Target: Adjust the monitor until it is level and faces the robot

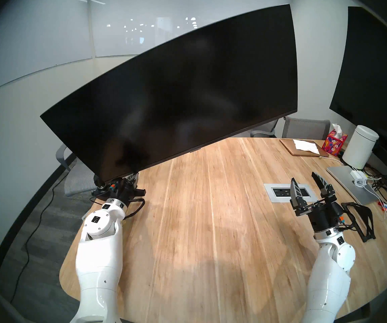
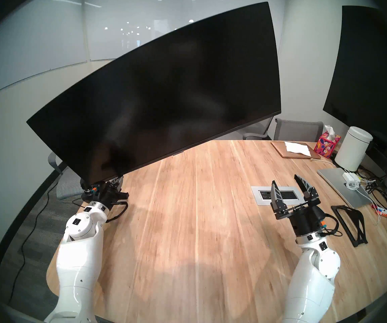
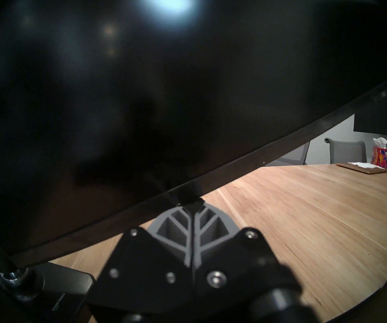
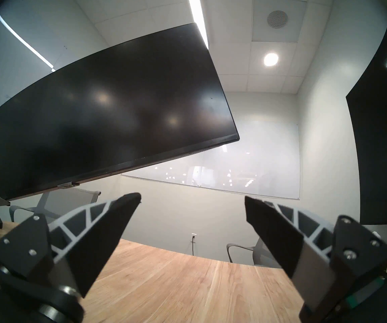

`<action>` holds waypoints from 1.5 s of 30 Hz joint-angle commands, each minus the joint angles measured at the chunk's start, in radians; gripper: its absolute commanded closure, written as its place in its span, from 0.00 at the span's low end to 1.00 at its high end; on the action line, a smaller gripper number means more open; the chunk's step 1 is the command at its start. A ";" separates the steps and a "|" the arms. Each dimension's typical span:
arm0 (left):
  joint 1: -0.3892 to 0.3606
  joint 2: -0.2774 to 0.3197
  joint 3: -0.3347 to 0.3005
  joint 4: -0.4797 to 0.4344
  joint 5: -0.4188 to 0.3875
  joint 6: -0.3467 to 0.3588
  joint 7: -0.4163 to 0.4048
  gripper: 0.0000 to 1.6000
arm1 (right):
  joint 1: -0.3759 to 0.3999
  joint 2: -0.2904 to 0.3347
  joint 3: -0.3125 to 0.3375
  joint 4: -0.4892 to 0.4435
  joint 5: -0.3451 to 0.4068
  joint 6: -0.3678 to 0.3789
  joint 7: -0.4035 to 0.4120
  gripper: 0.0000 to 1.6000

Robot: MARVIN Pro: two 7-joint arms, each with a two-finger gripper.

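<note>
The wide curved black monitor [image 1: 176, 89] hangs tilted over the wooden table [image 1: 211, 222], its left end low near the table and its right end raised. Its mount's base [image 3: 13, 276] stands at the table's left edge. My left gripper [image 1: 133, 176] is shut, and its grey fingertips [image 3: 191, 206] press together against the underside of the monitor's bottom bezel near the lower left corner. My right gripper [image 1: 305, 181] is open and empty above the table's right side, pointing up and well away from the monitor [image 4: 108, 119].
A larger flat black screen [image 1: 374, 82] stands at the far right. Below it are a white canister [image 1: 360, 150], a tissue box [image 1: 333, 144], a laptop [image 1: 351, 185] with cables and a black stand [image 1: 360, 220]. A power outlet panel [image 1: 288, 192] sits by my right gripper.
</note>
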 commanded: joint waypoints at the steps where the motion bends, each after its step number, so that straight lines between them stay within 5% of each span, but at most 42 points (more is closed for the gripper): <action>1: -0.112 0.048 -0.005 -0.076 -0.005 -0.047 0.037 1.00 | 0.006 0.001 -0.001 -0.014 0.006 -0.001 0.001 0.00; 24: -0.158 0.074 -0.066 -0.003 0.031 -0.070 0.138 1.00 | 0.006 0.001 -0.001 -0.014 0.006 -0.002 0.001 0.00; 45: -0.121 0.061 -0.086 -0.027 0.107 -0.225 0.215 1.00 | 0.005 0.000 -0.001 -0.017 0.007 -0.001 0.002 0.00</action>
